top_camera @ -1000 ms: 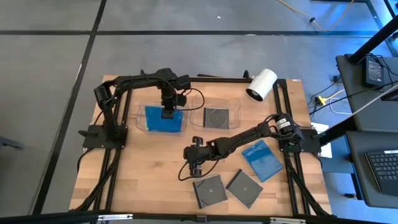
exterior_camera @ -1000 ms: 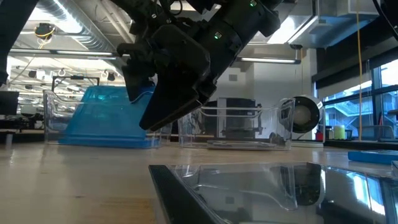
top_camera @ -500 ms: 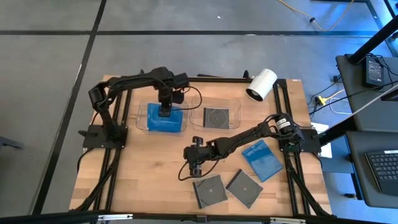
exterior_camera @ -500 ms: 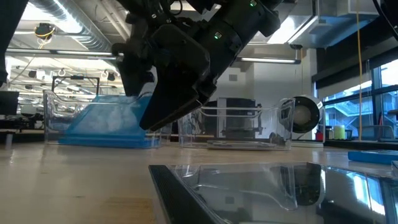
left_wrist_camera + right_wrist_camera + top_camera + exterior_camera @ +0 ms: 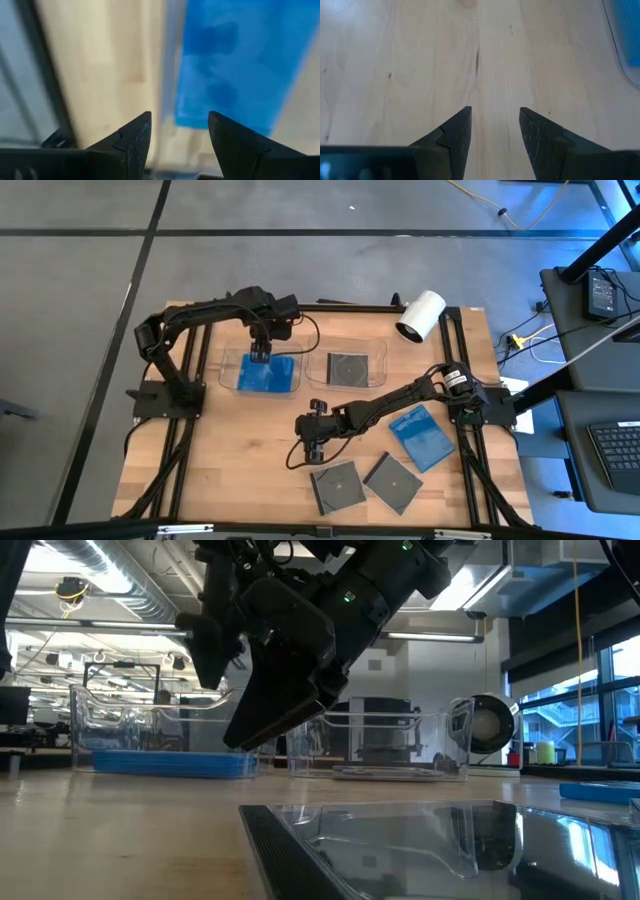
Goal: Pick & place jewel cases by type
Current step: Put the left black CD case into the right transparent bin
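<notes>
Blue jewel case (image 5: pixel 267 374) flat in tray (image 5: pixel 228 376) | left gripper (image 5: pixel 259 356) released, above its far edge | right gripper (image 5: pixel 312 448) parted, empty

two clear trays (image 5: pixel 232 376) (image 5: pixel 376 366) sit side by side near my table's (image 5: pixel 230 450) far edge, and a white cylinder (image 5: pixel 420 315) lies at the far right corner

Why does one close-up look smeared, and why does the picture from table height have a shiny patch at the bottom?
Left wrist view: the blue jewel case and wood are motion-blurred, while the left gripper stays crisp. Right wrist view: sharp wood grain. Low view: a clear, glossy case close to the lens mirrors the room, and the dark arms read as backlit silhouettes. High view: evenly lit.
</notes>
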{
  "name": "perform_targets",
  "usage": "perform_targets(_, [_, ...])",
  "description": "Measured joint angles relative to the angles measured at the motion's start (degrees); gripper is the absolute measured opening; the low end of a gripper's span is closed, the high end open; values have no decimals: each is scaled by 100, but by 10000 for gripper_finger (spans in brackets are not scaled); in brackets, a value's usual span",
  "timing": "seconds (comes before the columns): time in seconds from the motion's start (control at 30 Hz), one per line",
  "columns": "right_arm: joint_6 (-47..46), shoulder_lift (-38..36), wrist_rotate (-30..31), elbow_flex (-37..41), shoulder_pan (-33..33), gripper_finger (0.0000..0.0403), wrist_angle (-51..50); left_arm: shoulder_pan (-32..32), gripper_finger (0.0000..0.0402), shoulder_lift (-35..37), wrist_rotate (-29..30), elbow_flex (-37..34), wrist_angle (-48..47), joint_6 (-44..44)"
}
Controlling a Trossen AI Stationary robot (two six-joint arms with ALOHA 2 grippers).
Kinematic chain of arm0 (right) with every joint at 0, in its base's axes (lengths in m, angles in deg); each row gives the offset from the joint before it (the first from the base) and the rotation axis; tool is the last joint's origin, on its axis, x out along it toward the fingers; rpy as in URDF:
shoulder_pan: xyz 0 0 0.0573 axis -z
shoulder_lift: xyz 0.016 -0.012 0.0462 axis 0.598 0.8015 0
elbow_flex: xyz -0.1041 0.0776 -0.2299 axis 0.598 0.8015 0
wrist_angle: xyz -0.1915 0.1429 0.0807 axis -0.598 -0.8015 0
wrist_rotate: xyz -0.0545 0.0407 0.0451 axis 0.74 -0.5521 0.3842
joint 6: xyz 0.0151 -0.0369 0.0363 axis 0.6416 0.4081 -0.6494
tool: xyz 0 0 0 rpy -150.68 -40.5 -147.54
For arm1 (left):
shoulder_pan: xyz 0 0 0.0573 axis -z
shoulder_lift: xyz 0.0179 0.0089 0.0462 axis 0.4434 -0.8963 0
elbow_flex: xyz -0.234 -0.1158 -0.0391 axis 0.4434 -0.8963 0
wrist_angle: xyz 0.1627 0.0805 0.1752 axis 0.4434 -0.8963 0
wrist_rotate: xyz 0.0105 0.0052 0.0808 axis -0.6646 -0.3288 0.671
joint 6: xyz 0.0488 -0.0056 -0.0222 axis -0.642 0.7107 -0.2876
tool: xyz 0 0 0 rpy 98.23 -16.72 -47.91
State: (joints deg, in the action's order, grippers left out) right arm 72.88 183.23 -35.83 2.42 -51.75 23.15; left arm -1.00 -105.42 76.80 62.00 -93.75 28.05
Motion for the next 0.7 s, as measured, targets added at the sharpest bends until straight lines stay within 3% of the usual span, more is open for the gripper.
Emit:
perform_targets(0.2, [1, 0, 0, 0, 2, 170, -2, -3, 196, 244, 1027, 128, -15, 221])
perform_targets(0.43, [2, 0, 0, 0, 2, 170, -2, -1, 192, 1002, 1090, 465, 136, 810])
perform_targets(0.7, [18, 0, 0, 0, 2, 170, -15, 365, 196, 2188, 1275, 466, 1516, 1718])
